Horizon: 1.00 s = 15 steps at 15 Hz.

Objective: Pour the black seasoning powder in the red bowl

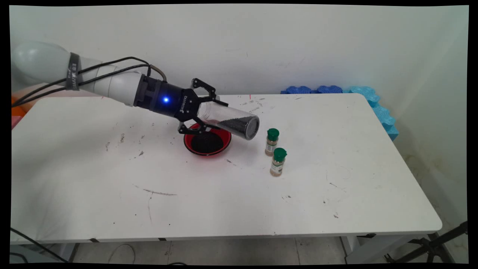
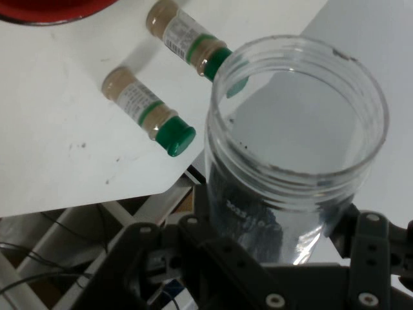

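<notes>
My gripper (image 1: pixel 210 112) is shut on a clear plastic jar (image 1: pixel 233 121), held almost sideways and tipped slightly down to the right. Black grains lie along the jar's lower side. The jar hangs just above the right rim of a red bowl (image 1: pixel 189 144) that holds a heap of the same black grains. In the hand view the jar's threaded open mouth (image 2: pixel 297 129) points back toward the gripper (image 2: pixel 284 226), and the bowl's rim (image 2: pixel 45 10) shows at the top left. Two small spice bottles with green caps (image 1: pixel 272 142) (image 1: pixel 278 161) stand right of the bowl, also visible from the hand (image 2: pixel 184 39) (image 2: pixel 145 110).
Blue foam pieces (image 1: pixel 328 89) lie along the table's back right edge and corner (image 1: pixel 382 112). The white table (image 1: pixel 112 179) is scuffed and dotted with stray dark grains. Black cables (image 1: pixel 104 69) run along the arm.
</notes>
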{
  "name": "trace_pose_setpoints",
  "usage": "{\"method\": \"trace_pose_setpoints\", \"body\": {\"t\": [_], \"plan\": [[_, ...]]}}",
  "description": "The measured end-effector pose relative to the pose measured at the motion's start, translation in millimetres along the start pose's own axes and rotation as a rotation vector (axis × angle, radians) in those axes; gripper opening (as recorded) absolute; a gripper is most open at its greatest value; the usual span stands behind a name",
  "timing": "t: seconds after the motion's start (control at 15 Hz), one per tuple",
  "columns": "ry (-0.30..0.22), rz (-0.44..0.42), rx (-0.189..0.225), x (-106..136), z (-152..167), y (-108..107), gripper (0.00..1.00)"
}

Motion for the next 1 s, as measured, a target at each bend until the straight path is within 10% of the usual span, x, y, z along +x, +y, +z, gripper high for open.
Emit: {"method": "trace_pose_setpoints", "body": {"t": [1.0], "plan": [[-0.025,-0.171,-0.079,0.8,1.3,3.2,0.00]]}}
